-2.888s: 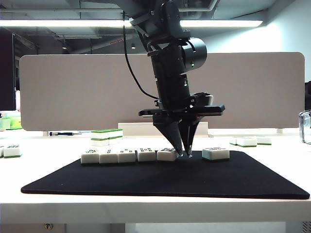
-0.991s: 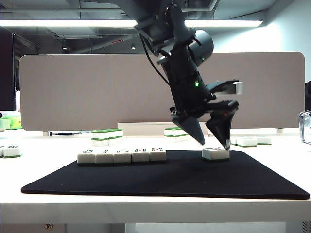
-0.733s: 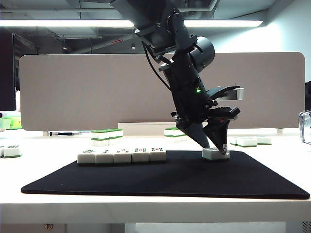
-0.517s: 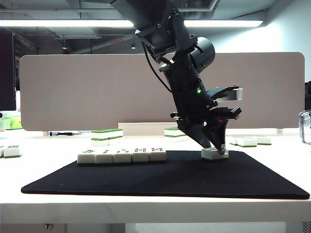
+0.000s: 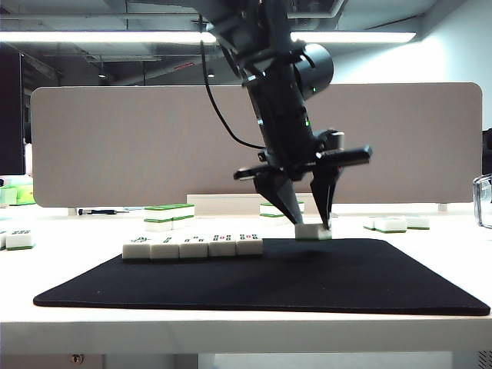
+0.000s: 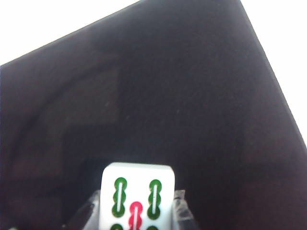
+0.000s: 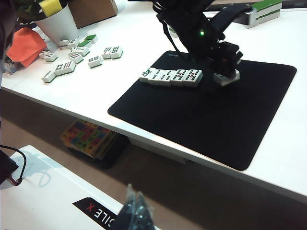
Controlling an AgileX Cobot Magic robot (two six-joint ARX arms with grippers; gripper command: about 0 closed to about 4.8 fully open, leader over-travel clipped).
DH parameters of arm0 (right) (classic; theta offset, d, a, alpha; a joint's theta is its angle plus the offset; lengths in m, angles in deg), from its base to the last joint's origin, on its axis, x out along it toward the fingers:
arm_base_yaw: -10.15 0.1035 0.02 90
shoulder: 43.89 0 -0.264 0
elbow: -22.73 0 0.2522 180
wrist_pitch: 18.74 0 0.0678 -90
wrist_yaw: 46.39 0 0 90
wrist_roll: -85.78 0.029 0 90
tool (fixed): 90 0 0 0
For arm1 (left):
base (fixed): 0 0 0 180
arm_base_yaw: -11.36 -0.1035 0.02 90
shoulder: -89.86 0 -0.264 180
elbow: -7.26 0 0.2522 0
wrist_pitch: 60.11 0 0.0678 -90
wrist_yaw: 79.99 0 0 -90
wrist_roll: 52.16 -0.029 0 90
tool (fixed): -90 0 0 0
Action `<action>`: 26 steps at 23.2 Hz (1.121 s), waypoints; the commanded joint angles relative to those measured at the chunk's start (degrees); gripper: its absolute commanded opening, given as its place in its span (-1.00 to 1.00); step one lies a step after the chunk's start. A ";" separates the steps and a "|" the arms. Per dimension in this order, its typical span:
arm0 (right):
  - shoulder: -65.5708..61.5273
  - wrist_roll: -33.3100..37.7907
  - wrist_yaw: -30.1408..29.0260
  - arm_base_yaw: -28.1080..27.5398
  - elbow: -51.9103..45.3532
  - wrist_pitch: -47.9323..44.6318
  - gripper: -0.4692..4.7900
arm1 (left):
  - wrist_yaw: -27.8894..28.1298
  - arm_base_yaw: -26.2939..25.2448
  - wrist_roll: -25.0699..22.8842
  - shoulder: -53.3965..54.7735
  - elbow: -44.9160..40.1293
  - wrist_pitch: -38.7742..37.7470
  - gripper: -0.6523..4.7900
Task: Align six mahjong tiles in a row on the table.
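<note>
Five mahjong tiles [image 5: 192, 247] lie face up in a row on the black mat [image 5: 261, 280] of the table [image 5: 231, 327]. The sixth tile [image 5: 313, 232] sits between the fingers of my left gripper [image 5: 313, 224], which is shut on it just above the mat, a short gap right of the row. In the left wrist view this tile [image 6: 136, 191] shows green and red bamboo marks, with a fingertip [image 6: 180, 206] on each side. The right wrist view shows the row [image 7: 171, 76] and the held tile [image 7: 225, 77]. My right gripper [image 7: 136, 206] hangs shut and empty, off the table's front.
Green-topped tiles [image 5: 169, 215] and more loose tiles [image 5: 396, 224] lie behind the mat, before the beige partition [image 5: 115, 146]. Several spare tiles [image 7: 72, 57], a white cup [image 7: 57, 24] and an orange cloth [image 7: 24, 45] sit on the table beyond the row's far end.
My left gripper has closed on the lone tile at the mat's right. Its wrist has rolled upright, and it has carried the tile left toward the row and slightly up.
</note>
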 commanded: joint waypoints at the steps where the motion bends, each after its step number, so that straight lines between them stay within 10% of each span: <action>1: 0.68 -0.20 0.07 0.04 0.17 -0.74 -0.82 | 0.17 -0.02 5.40 -0.72 0.26 -2.03 -0.13; 9: 0.68 -0.20 0.04 0.07 0.17 -0.70 -0.82 | 1.25 -1.09 17.88 -0.35 0.22 -5.16 -0.13; 20: 0.68 -0.22 0.04 0.07 0.17 -0.83 -0.82 | -1.29 -2.73 17.62 0.63 0.37 -3.58 -0.06; 26: 0.68 -0.20 0.04 0.04 0.17 -0.96 -0.82 | -3.34 -2.73 13.27 -0.83 0.42 -3.32 0.41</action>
